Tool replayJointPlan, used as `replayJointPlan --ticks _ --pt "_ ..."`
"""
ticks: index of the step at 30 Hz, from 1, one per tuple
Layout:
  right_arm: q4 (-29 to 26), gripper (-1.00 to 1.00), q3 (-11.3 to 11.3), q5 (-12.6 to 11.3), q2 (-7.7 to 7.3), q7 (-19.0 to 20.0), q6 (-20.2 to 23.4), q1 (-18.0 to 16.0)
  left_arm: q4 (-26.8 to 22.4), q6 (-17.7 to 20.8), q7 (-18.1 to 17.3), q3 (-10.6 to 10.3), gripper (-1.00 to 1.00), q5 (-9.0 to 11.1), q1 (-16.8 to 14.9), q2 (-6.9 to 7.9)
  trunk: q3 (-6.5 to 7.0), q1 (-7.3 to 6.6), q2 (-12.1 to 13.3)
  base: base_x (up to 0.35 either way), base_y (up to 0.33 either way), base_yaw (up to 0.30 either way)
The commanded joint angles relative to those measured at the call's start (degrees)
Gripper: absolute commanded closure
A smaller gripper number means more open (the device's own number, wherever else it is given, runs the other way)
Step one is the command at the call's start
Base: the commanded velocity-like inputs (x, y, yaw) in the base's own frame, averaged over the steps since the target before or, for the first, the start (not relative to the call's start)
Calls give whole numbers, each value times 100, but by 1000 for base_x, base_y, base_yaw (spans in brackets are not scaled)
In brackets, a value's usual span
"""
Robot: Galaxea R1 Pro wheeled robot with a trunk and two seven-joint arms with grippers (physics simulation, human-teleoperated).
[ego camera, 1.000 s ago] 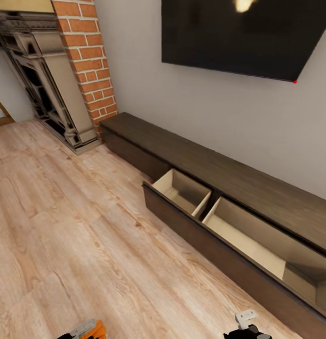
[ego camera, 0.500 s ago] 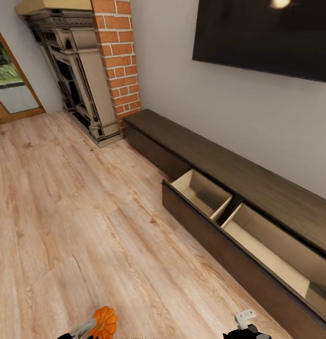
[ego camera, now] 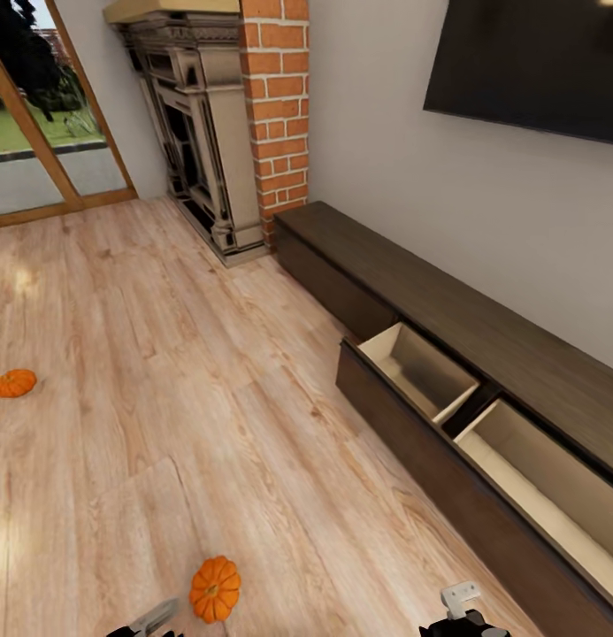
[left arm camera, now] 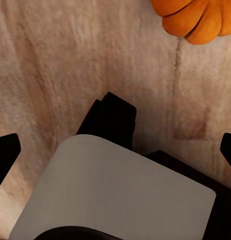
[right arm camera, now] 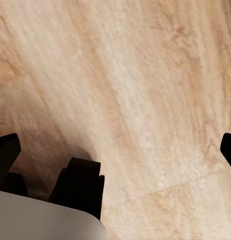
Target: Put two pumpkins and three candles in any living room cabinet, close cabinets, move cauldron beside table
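Both grippers, the left (left arm camera: 115,150) and the right (right arm camera: 115,150), hang over the plank floor (ego camera: 164,354) with fingers spread wide and nothing between them. One pumpkin (ego camera: 215,588) lies on the floor near the left gripper and well apart from the cabinet (ego camera: 483,354), with its stem side turned up toward my head camera; the second pumpkin (ego camera: 15,383) sits much farther from the cabinet, toward the glass door (ego camera: 41,150). Along the wall beside the brick fireplace (ego camera: 275,115), the cabinet has its drawer (ego camera: 421,372) pulled out, and no writing is readable anywhere.
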Motion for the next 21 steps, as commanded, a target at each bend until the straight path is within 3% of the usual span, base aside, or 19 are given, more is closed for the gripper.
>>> replayJointPlan --ticks 1,21 --pt "0 -100 0 0 0 0 0 0 -1 0 1 1 -100 0 0 0 -4 0 0 0 0 284" --pt "0 -100 0 3 0 0 0 0 -3 0 1 -3 -100 -5 0 0 -81 0 0 0 0 284"
